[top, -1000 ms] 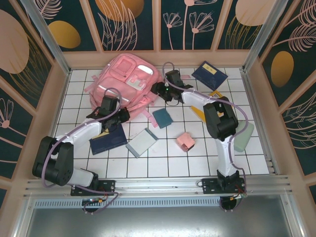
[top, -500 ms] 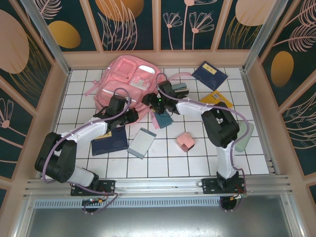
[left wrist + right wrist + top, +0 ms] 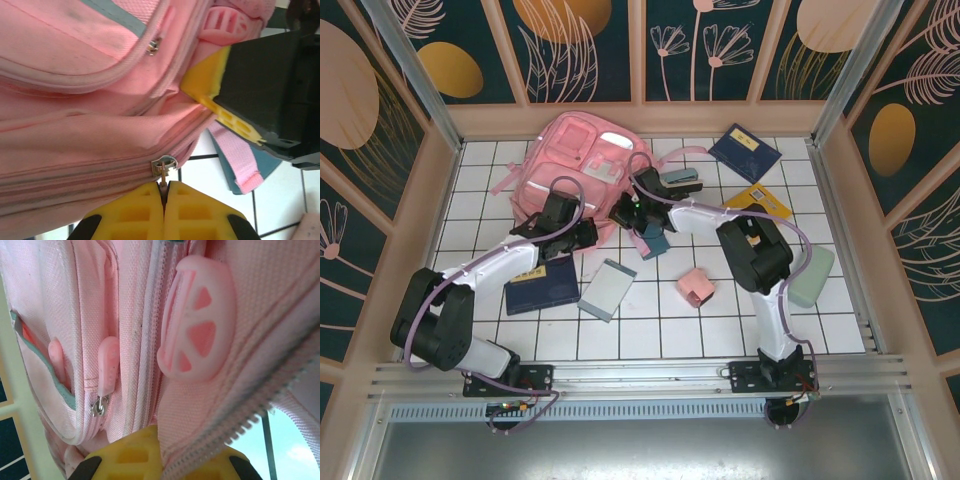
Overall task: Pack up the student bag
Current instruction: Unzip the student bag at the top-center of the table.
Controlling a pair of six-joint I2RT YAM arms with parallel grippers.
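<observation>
"Where's the bag (image 3: pixel 570 160)?"

"On the far left of the bench (image 3: pixel 720 320), lying flat with its front pockets up. Both arms reach to its near edge."

"Which one is nearer the zip?"

"The left pincer (image 3: pixel 163 194). It's clenched on the zip pull (image 3: pixel 163 172), and the little metal tab is nipped right between its tips."

"And the other?"

"The right pincer (image 3: pixel 160 442) is clenched too, on a fold of the bag's fabric beside the zip teeth. It sits just beside the left one, on the robot's right, with a yellow finger pressed into the cloth."

"So how does the seam lie?"

"Along the bag's near side. From the pull, it runs off away from the right pincer's hold. The bag itself lies beyond both pincers, toward the back wall."

"Then what does the next move turn on?"

"I'd say direction. The left would need to draw the pull along that seam, away from the right, while the right keeps the fabric taut. If it pulls across the seam instead, I'd expect the soft bag to bunch or slide."
</observation>
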